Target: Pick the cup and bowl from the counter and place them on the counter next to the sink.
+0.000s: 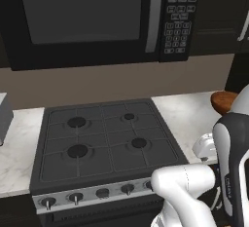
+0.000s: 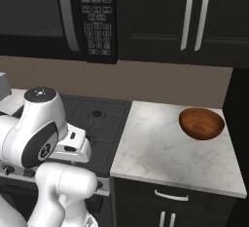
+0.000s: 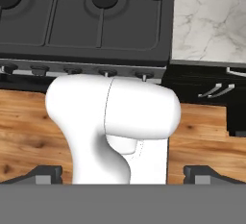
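Fingertips of the hand (image 3: 123,174) sit wide apart at the bottom corners of the hand view, holding nothing, aimed at the floor before the stove (image 3: 86,16). At mid right of the right base view the bowl (image 2: 201,122) rests on the worktop (image 2: 165,153), near the back edge. It looks rigid, glossy and likely slippery; pinching its rim seems the safest hold. Cabinets (image 2: 194,21) hang above.
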Motion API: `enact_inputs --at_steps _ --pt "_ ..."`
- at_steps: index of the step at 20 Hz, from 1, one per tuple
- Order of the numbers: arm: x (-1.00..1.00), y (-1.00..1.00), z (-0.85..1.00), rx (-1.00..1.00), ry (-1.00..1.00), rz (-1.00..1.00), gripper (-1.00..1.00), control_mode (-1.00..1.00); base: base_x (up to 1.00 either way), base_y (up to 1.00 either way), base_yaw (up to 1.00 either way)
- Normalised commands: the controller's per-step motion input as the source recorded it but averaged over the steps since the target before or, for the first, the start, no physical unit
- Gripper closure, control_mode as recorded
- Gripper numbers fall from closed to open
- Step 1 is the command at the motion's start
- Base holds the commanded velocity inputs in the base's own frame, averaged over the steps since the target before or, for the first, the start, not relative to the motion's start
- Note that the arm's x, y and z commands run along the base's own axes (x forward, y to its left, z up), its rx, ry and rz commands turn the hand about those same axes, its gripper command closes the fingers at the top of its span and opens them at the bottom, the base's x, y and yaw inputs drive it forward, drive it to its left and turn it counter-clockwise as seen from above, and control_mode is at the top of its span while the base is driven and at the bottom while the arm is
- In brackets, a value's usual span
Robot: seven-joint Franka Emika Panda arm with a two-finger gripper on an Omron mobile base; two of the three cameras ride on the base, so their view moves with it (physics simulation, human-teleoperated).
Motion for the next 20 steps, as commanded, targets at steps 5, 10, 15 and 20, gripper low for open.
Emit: enact_inputs --at_steps 5,10,15,20 --pt "0.00 0.00 0.00 0.00 0.00 0.00 -1.00 1.00 0.00 0.00 0.00" --pt "0.00 0.00 0.00 0.00 0.00 0.00 -1.00 1.00 0.00 0.00 0.00" --pt "0.00 0.00 0.00 0.00 0.00 0.00 -1.00 -1.00 0.00 0.00 0.00" --pt "0.00 0.00 0.00 0.00 0.00 0.00 -1.00 -1.00 0.00 0.00 0.00"
